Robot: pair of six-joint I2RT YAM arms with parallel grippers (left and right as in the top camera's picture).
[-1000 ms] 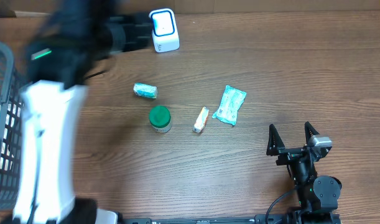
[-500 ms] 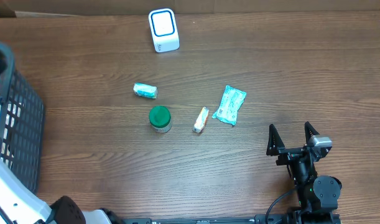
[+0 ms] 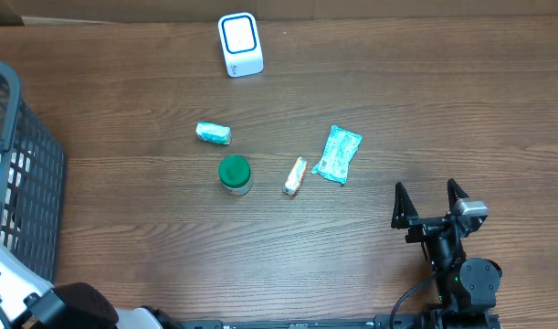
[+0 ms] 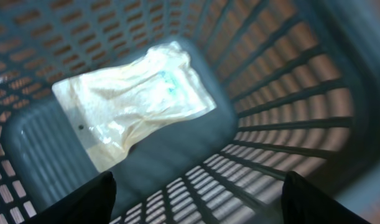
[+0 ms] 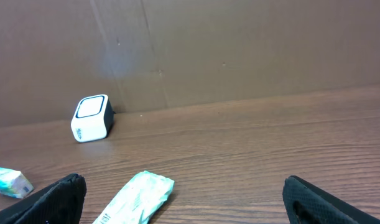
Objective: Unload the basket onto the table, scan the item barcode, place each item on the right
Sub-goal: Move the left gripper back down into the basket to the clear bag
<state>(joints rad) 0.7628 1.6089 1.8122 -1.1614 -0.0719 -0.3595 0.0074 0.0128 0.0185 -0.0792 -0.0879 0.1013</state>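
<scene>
The white scanner (image 3: 240, 43) with a blue-edged window stands at the table's back; it also shows in the right wrist view (image 5: 90, 118). A pale plastic pouch (image 4: 134, 99) lies on the floor of the grey basket (image 4: 283, 93). My left gripper (image 4: 199, 205) hangs open above that pouch with nothing between its fingers. In the overhead view only a part of the left arm (image 3: 14, 292) shows, at the bottom left corner. My right gripper (image 3: 431, 203) stands open and empty at the front right, facing a teal pouch (image 5: 137, 199).
On the table lie a small teal packet (image 3: 214, 133), a green-lidded jar (image 3: 235, 174), a small orange-and-white bar (image 3: 296, 175) and the teal pouch (image 3: 338, 153). The basket (image 3: 41, 183) stands at the left edge. A brown cardboard wall (image 5: 239, 50) rises behind the table.
My left arm has swung from near the scanner back over the basket to the bottom left corner. The right arm and the items on the table have not moved.
</scene>
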